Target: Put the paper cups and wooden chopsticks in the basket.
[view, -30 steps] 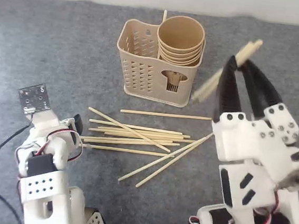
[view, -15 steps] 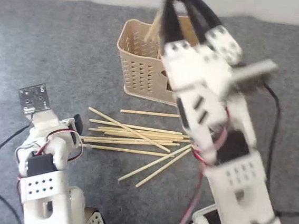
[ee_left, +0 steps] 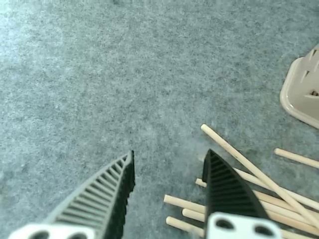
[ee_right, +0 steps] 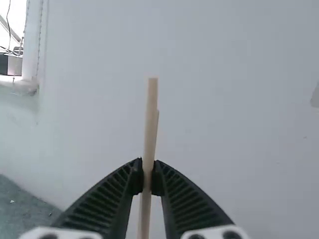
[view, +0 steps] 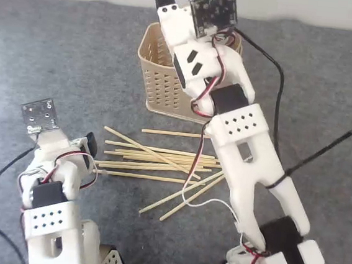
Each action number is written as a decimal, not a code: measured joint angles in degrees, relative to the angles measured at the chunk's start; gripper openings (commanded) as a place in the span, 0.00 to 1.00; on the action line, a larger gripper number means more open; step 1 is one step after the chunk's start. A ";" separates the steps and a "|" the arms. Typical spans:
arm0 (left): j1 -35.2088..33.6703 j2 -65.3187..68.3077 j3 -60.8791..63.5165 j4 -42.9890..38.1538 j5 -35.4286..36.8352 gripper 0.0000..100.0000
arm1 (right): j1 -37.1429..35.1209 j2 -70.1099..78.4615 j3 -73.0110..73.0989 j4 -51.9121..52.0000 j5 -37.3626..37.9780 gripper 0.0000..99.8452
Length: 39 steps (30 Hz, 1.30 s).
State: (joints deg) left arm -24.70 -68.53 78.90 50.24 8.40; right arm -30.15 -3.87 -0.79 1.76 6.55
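My right arm (view: 243,145) stretches across the surface (view: 59,52) and over the basket (view: 152,67), which stands near the far edge. The right jaws are pinched tight on two chopsticks (ee_right: 151,119), which are held upright with their ends poking up past the tips. The loose chopsticks (view: 161,158) lie in a heap mid-surface, just in front of the basket. My left arm (view: 52,182) sits by the near-left corner. The left jaws are spread wide and empty, low over the surface beside the heap's ends.
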 measured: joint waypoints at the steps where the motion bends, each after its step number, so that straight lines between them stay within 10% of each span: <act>1: 0.00 0.00 0.00 0.00 0.00 0.21 | 0.09 0.35 0.00 0.00 0.18 0.03; 17: 0.00 0.00 0.00 0.00 -0.09 0.21 | 0.00 -3.16 -8.09 21.71 -6.15 0.06; 39: 4.66 0.00 -2.73 6.86 -0.09 0.21 | 12.13 -45.36 -12.31 97.93 -14.86 0.06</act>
State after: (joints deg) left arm -20.04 -68.53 76.18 57.10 8.31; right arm -18.02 -49.23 -13.10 99.69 -8.31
